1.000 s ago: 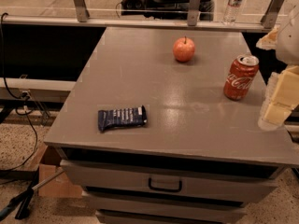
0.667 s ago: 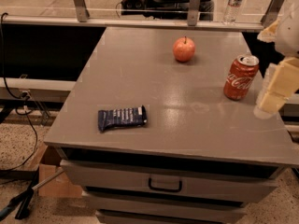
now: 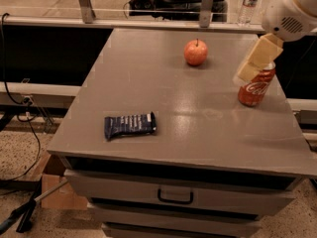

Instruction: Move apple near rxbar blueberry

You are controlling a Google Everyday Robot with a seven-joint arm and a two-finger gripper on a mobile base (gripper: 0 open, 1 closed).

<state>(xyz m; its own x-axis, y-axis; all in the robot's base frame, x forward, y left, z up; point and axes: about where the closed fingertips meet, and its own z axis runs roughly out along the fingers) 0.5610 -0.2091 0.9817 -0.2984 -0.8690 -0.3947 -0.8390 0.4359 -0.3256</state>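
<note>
The apple (image 3: 196,52) is round and red-orange with a short dark stem. It sits on the far middle of the grey cabinet top (image 3: 198,128). The rxbar blueberry (image 3: 130,125) lies flat in its dark navy wrapper near the front left of the top, well apart from the apple. My gripper (image 3: 247,71) hangs at the right on a white arm, above the table. It overlaps the top of the red Coca-Cola can (image 3: 255,86) and is to the right of the apple. It holds nothing that I can see.
The cabinet has a drawer with a dark handle (image 3: 175,197) at the front. A rail with metal posts (image 3: 207,6) runs behind the far edge, and a water bottle (image 3: 248,3) stands beyond it. Cables and a cardboard box (image 3: 57,192) lie on the floor at the left.
My gripper has moved to the left, from the table's right edge beside the can to over the can's top. The apple, can and bar lie as before.
</note>
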